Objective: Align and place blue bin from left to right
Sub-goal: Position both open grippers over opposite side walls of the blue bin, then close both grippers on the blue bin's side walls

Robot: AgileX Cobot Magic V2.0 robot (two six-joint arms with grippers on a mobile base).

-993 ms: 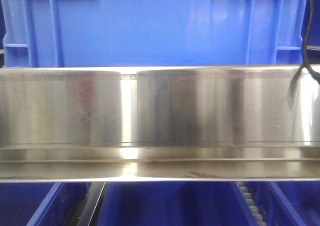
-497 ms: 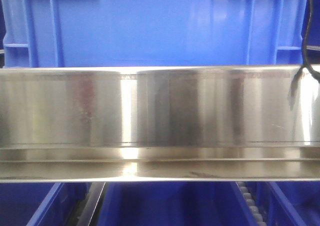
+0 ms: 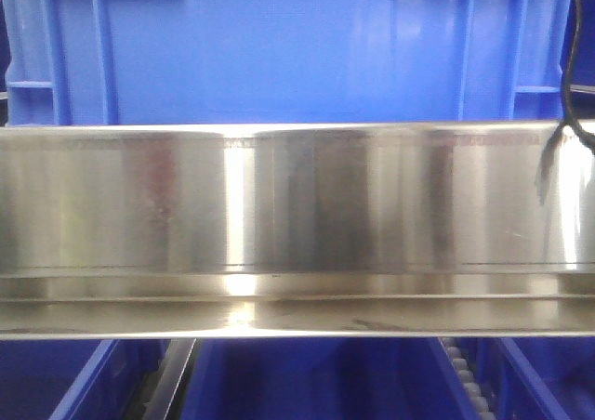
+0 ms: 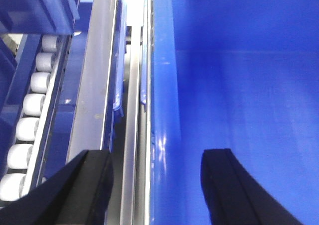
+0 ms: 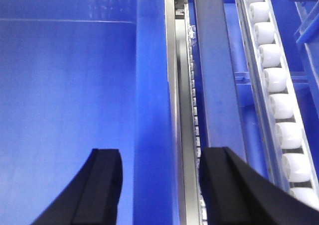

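Note:
The blue bin (image 3: 279, 48) fills the top of the front view, standing behind a steel rail. In the left wrist view my left gripper (image 4: 157, 158) is open and straddles the bin's left rim (image 4: 162, 85), one finger (image 4: 94, 180) outside over the metal rail, the other (image 4: 224, 180) inside the bin. In the right wrist view my right gripper (image 5: 162, 155) is open and straddles the right rim (image 5: 152, 85), one finger (image 5: 102, 185) inside the bin, the other (image 5: 224, 185) outside. Neither gripper's fingers visibly touch the wall.
A wide polished steel rail (image 3: 297, 216) crosses the front view below the bin. A black cable (image 3: 565, 95) hangs at its right. More blue bins (image 3: 307, 383) sit below. White roller tracks (image 4: 32, 105) (image 5: 279, 105) run along both outer sides of the bin.

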